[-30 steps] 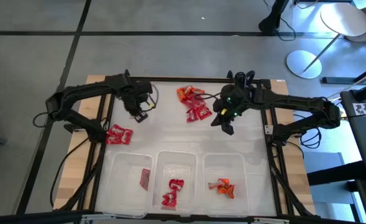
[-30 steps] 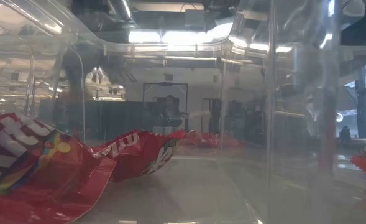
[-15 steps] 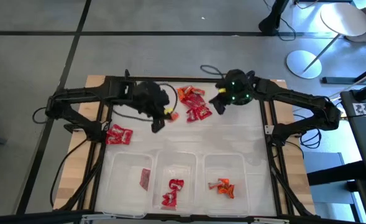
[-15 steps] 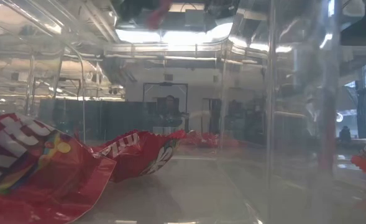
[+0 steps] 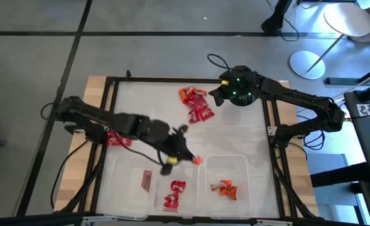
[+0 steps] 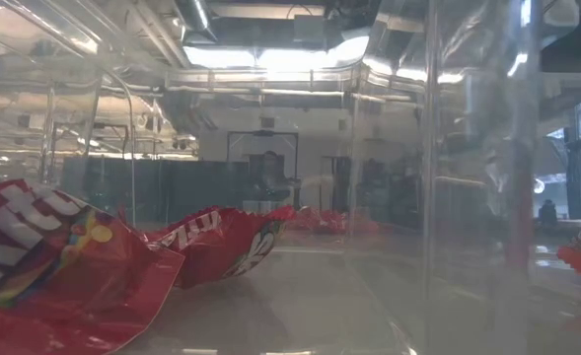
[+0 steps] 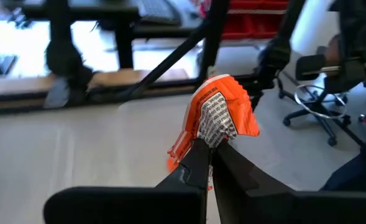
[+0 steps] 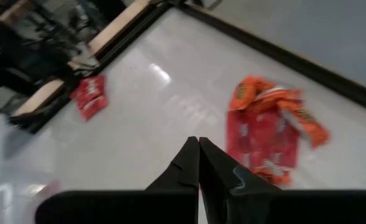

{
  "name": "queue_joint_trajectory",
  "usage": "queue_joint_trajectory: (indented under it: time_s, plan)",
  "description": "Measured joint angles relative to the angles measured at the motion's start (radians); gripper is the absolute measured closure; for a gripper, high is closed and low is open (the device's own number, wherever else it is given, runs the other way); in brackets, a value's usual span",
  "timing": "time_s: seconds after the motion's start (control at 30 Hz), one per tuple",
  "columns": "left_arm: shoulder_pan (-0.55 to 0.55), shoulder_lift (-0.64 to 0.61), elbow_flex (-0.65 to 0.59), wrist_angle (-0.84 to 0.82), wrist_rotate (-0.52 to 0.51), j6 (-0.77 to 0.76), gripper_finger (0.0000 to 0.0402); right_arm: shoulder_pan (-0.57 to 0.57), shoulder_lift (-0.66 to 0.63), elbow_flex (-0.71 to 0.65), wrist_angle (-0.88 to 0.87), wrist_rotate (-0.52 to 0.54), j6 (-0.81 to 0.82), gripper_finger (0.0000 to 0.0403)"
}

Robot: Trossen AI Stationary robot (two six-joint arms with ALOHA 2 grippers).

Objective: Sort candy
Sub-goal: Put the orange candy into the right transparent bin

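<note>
The left gripper is clamped tight on an orange candy, the wrapper sticking out past its fingertips, low in the middle of the high view. The right gripper is pinched together on nothing, upper right of centre.

Three clear bins line the bottom: a flat red bar left, red packets middle, orange pieces right. A loose candy pile lies top centre; another red packet lies left. The left arm stretches diagonally across the table.
</note>
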Motion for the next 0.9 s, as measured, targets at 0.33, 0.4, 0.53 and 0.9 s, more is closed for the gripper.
queue_joint_trajectory:
  time_s: [0.33,0.4,0.53,0.9]
  plan:
    - [-0.047,0.238,-0.001,0.359,-0.004,0.08,0.04,0.001,0.0,0.0,-0.037,-0.236,-0.043,0.04]
    - [-0.047,0.281,-0.001,0.392,-0.007,0.11,0.04,0.002,0.0,0.0,-0.055,-0.239,-0.035,0.04]
    - [-0.045,0.358,-0.001,0.428,-0.008,0.158,0.04,0.001,0.0,0.0,-0.08,-0.225,-0.019,0.04]
    - [-0.035,0.529,0.117,0.41,-0.008,0.135,0.0397,0.001,0.0,-0.001,-0.105,-0.205,-0.019,0.04]
